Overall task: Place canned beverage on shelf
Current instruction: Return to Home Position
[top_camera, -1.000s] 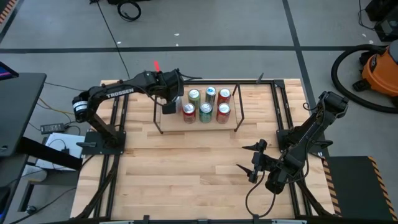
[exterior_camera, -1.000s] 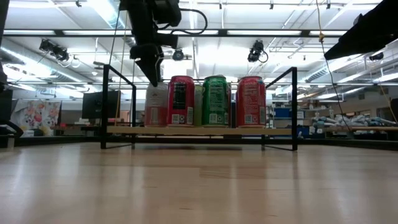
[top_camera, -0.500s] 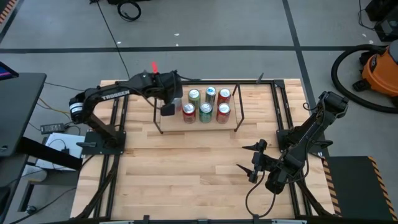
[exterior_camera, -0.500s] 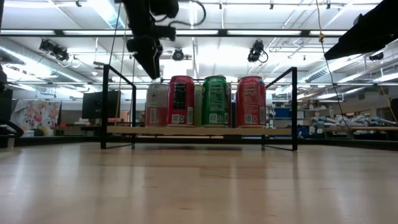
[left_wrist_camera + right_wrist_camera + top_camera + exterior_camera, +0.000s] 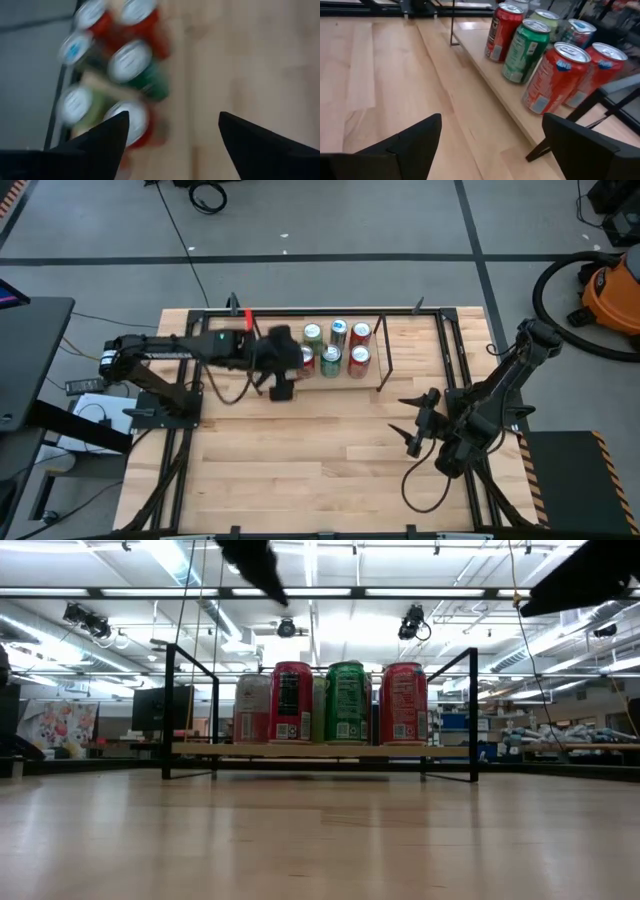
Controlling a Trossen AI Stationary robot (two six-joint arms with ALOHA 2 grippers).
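Shelf: the low black-rod rack with its light wood deck [image 5: 320, 751] stands on the far half of the table, inside the larger black frame [image 5: 455, 380] that edges it.

Canned beverages: all are upright on the deck, none on the bare table. From the low view, four show side by side: an orange-white can [image 5: 250, 710] at the left end, then a red-black can [image 5: 292, 705], a green can [image 5: 347, 705] and a red can [image 5: 403, 705]. The high view shows a second row behind them, with a blue-topped can [image 5: 339, 330] in its middle.

Left gripper [image 5: 172, 116]: held up in the air at the shelf's left front corner, above the height of the can tops and touching none of them. The left arm [image 5: 190, 348] reaches to it from the table's left edge. Its wrist view looks down on the blurred can tops.

Left jaws: spread wide, with nothing between the two dark fingers [image 5: 95, 145].

Right gripper [image 5: 408, 426]: over the right part of the table, close to the frame's right side and well apart from the shelf. Its wrist view looks along the front row of cans.

Right jaws: spread wide, holding nothing.

Table [image 5: 300, 470]: light wood planks.
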